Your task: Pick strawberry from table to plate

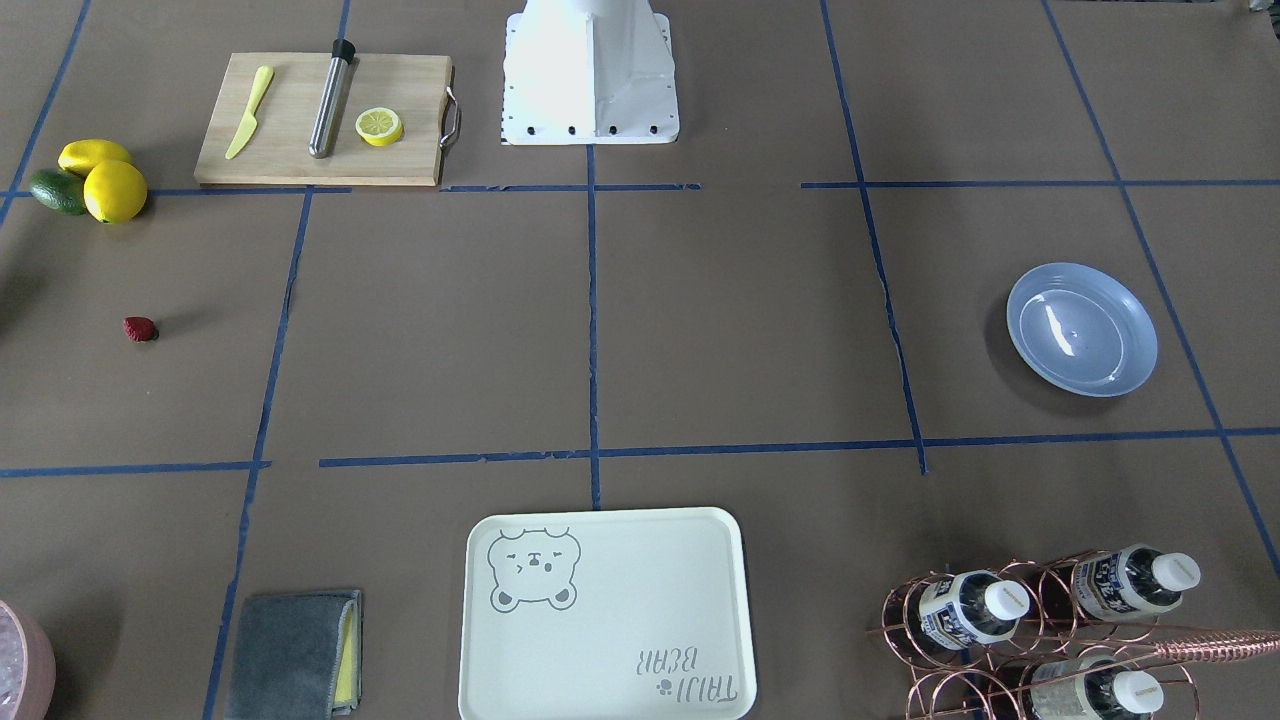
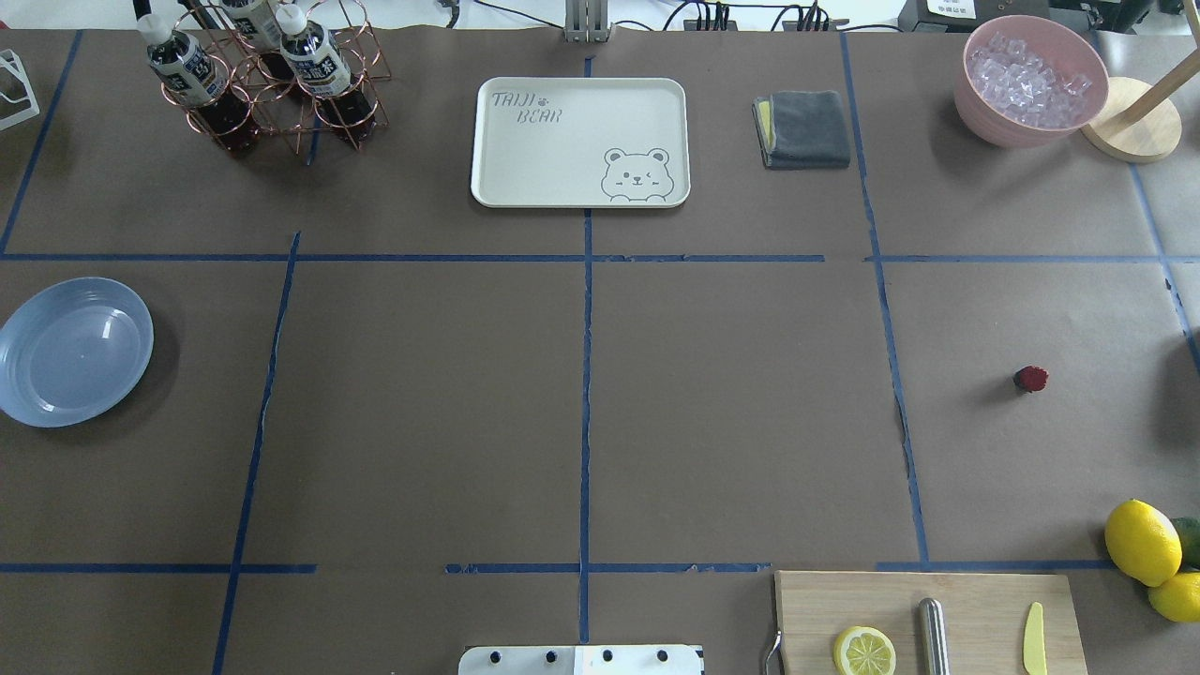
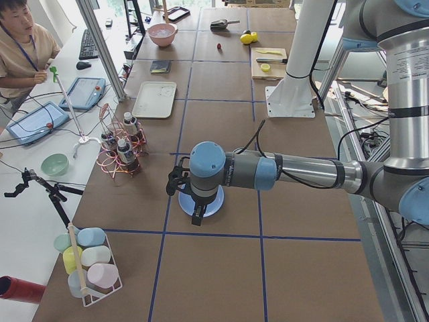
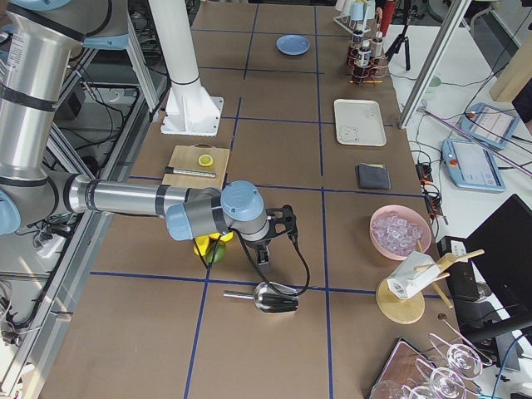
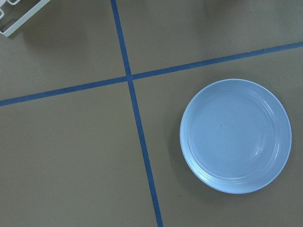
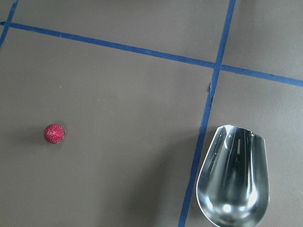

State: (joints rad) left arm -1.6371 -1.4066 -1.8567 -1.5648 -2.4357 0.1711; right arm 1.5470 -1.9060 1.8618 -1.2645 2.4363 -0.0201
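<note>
The strawberry [image 2: 1030, 379] is a tiny dark-red berry lying alone on the brown table [image 2: 731, 394], far on the robot's right [image 1: 140, 329]. It shows at the left of the right wrist view [image 6: 54, 134]. The light-blue plate [image 2: 73, 352] sits bare at the opposite end [image 1: 1082, 329] and fills the right of the left wrist view [image 5: 236, 135]. My left gripper [image 3: 194, 213] hangs over the plate. My right gripper [image 4: 264, 254] hovers near the lemons, above the strawberry's area. Both grippers show only in the side views, and both are open.
A cutting board [image 2: 928, 619] carries a lemon half, a steel rod and a yellow knife. Lemons [image 2: 1142, 542] lie beside it. A metal scoop [image 6: 233, 177] rests near the strawberry. A bear-print tray [image 2: 579, 141], grey cloth [image 2: 803, 128], ice bowl [image 2: 1029, 80] and bottle rack [image 2: 267, 80] line the far edge.
</note>
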